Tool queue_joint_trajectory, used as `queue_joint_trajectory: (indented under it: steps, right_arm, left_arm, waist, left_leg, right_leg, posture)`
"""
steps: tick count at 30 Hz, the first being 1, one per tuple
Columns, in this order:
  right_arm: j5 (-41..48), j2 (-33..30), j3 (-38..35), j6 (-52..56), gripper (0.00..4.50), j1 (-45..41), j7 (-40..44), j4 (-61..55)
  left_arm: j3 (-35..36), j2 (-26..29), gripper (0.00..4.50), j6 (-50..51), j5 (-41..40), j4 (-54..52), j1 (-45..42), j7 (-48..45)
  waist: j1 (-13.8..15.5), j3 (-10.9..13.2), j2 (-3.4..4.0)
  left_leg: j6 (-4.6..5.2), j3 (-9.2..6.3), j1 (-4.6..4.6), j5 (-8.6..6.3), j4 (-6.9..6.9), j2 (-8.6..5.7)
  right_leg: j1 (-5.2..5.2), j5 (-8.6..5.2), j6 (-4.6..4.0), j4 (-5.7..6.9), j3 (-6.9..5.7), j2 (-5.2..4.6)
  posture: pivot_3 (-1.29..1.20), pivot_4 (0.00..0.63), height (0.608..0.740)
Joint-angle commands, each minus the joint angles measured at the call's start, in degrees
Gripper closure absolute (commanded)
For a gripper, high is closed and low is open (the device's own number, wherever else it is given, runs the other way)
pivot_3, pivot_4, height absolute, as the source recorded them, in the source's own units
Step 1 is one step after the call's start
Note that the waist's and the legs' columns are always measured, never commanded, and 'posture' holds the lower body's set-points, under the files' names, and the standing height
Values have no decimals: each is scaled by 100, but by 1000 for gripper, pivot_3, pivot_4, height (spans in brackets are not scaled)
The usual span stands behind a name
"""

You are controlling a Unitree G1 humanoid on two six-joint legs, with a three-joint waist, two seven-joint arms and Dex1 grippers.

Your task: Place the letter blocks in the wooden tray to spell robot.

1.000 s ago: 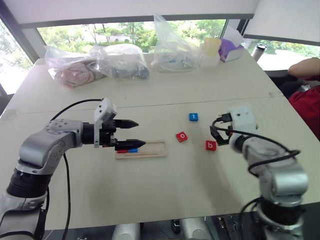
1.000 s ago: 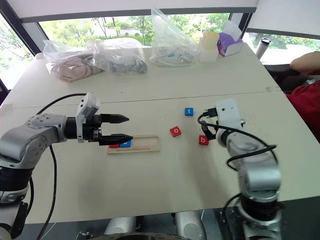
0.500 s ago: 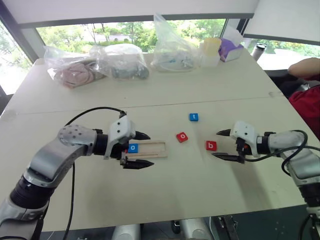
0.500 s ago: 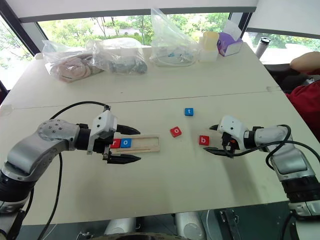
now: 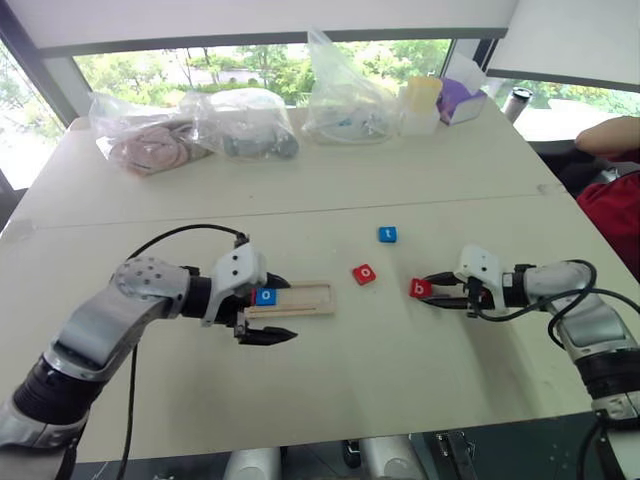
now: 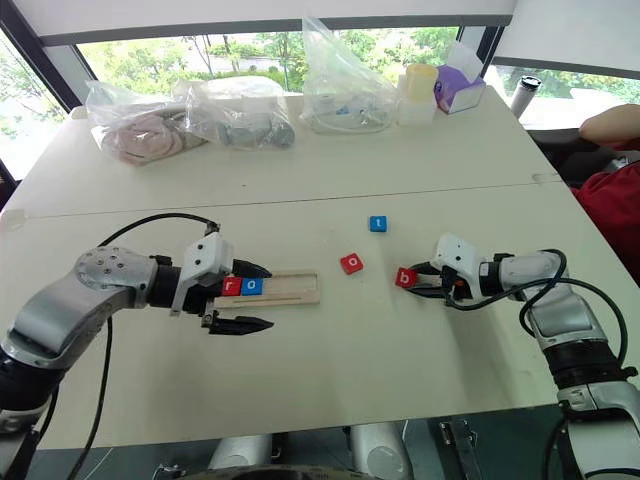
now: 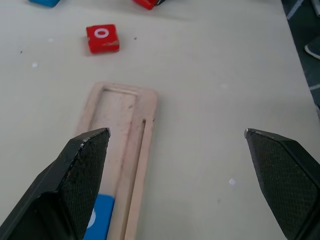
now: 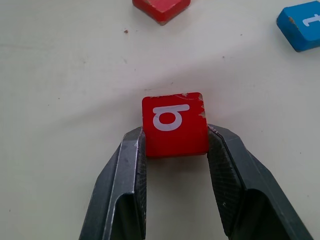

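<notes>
The wooden tray (image 5: 312,297) lies left of the table's middle. A red r block (image 6: 230,286) and a blue o block (image 6: 251,286) sit side by side at its left end. My left gripper (image 5: 278,310) hangs open over that end, one finger on each side of the tray. A red o block (image 5: 364,273) and a blue t block (image 5: 387,234) lie loose on the table to the tray's right. Further right, my right gripper (image 8: 176,145) is shut on the red b block (image 8: 175,125), which rests on the table.
Clear plastic bags (image 5: 345,95) with soft items, a cup (image 5: 423,95) and a purple box (image 5: 460,100) line the far edge. A person's arm and red clothing (image 5: 615,190) are at the right edge. A seam (image 5: 300,212) crosses the table.
My right gripper has come in around the red b block and shut on it. My left gripper has sunk slightly by the tray's left end and stays open.
</notes>
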Motion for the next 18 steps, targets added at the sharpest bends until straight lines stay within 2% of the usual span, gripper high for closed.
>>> queue_joint_trajectory:
  steps: [1,4,8,11,18]
  right_arm:
    - [716,560,26,1228,3380,-836,-196,-1015]
    - [648,1184,469,1991,3380,-1416,-465,-1203]
    - [-161,1897,1382,1772,3380,-1999,-856,-803]
    - [-451,2305,1787,1705,3380,-2328,-918,-489]
    - [-702,2773,2282,1840,3380,-2615,-761,-344]
  left_arm:
    - [948,435,0,11,-271,342,67,-217]
    - [1369,707,0,83,-409,616,134,-339]
    - [1778,978,0,273,-616,358,564,-414]
    - [1987,1018,0,368,-666,99,984,-288]
    - [2476,1054,0,467,-585,-291,1954,43]
  waist:
    - [-56,4,0]
    - [-137,9,-2]
    - [-56,6,-8]
    - [15,7,-7]
    - [17,6,-11]
  left_leg:
    - [0,4,2,0,-1,4]
    - [-5,8,3,3,-3,13]
    - [-7,-12,7,4,-7,13]
    - [-8,-5,-21,5,-6,9]
    - [-10,-2,-19,5,-3,2]
  right_leg:
    - [-2,0,0,3,3,3]
    - [-26,10,-7,31,9,10]
    - [-32,-9,-13,67,-4,10]
    - [-60,-6,-22,73,-4,2]
    - [-56,-6,-19,71,-1,-13]
  posture:
    - [0,150,740]
    - [0,150,740]
    - [0,150,740]
    - [0,150,740]
    - [0,150,740]
